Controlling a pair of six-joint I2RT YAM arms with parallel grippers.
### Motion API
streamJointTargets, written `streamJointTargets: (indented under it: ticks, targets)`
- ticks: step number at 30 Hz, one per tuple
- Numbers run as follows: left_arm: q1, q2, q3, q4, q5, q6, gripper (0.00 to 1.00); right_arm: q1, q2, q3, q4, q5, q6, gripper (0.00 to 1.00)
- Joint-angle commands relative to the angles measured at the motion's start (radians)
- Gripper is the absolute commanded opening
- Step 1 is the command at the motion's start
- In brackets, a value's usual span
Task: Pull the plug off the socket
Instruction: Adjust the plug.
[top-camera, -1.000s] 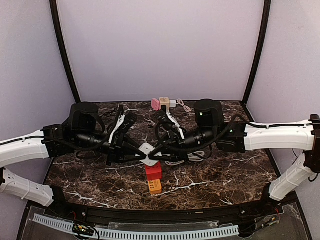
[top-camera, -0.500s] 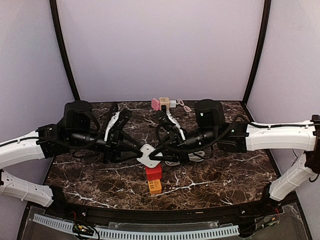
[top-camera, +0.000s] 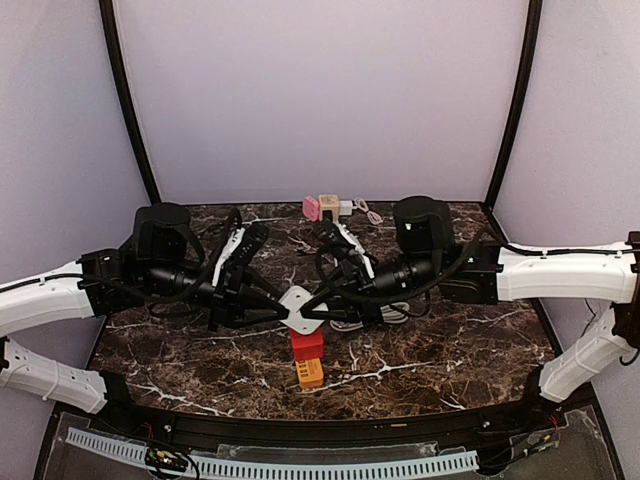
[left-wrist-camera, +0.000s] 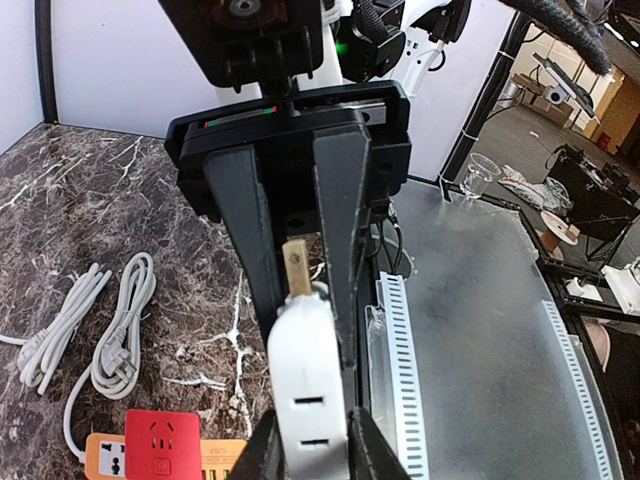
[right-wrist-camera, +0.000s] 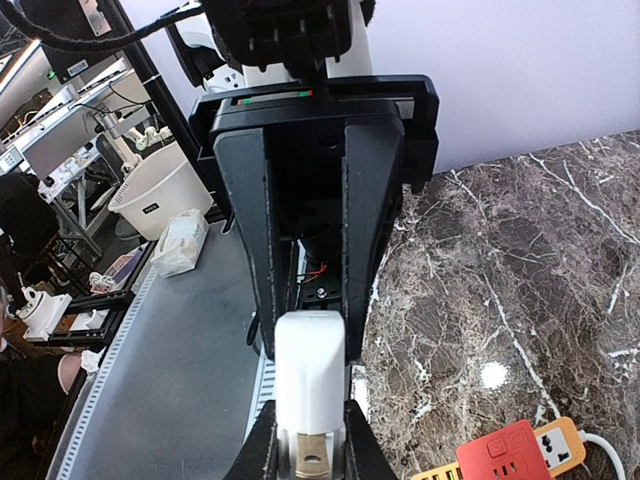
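Left pincer (left-wrist-camera: 310, 440), right pincer (right-wrist-camera: 310, 440) both clamped on white plug-socket block (top-camera: 300, 310), centre frame, above tabletop (top-camera: 450, 360). Brass prong (left-wrist-camera: 296, 265) exposed; no split visible, pull likely not yet done.

Pale lilac walls (top-camera: 320, 100) enclose the table (top-camera: 470, 360) on three sides. Table surface: dark brown marble pattern, white veins. Two black poles (top-camera: 124, 100) rise from its far corners.

Falls evenly and softly from above, casting only faint shadows. Glints white on the polished worktop (right-wrist-camera: 492, 375). Blurs the nearest fingers (left-wrist-camera: 262, 460) at the bottom edge of both wrist views.
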Motion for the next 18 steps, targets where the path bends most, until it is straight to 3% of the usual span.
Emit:
streamJointTargets:
  ticks: [1,6,11,13,16,18]
  targets:
    - [0.001,0.009,-0.016,0.012,0.014,0.010,0.21,0.012,-0.009,0.007,0.030,-0.020,0.005,0.06]
    - [0.002,0.028,-0.010,0.014,0.023,0.012,0.19,0.012,-0.006,0.006,0.029,-0.019,0.005,0.06]
    - [0.002,0.039,-0.006,0.016,0.038,0.020,0.06,0.012,-0.010,0.006,0.028,-0.008,0.005,0.08]
    - [0.001,0.033,-0.012,0.017,0.041,0.025,0.02,0.010,-0.015,0.002,0.027,-0.003,0.010,0.23]
    - [0.002,0.004,-0.028,0.015,0.031,0.060,0.01,-0.009,-0.037,-0.009,0.029,-0.026,0.032,0.55]
    - [0.001,-0.017,-0.040,0.010,0.031,0.083,0.01,-0.039,-0.064,-0.025,0.047,-0.051,0.054,0.69]
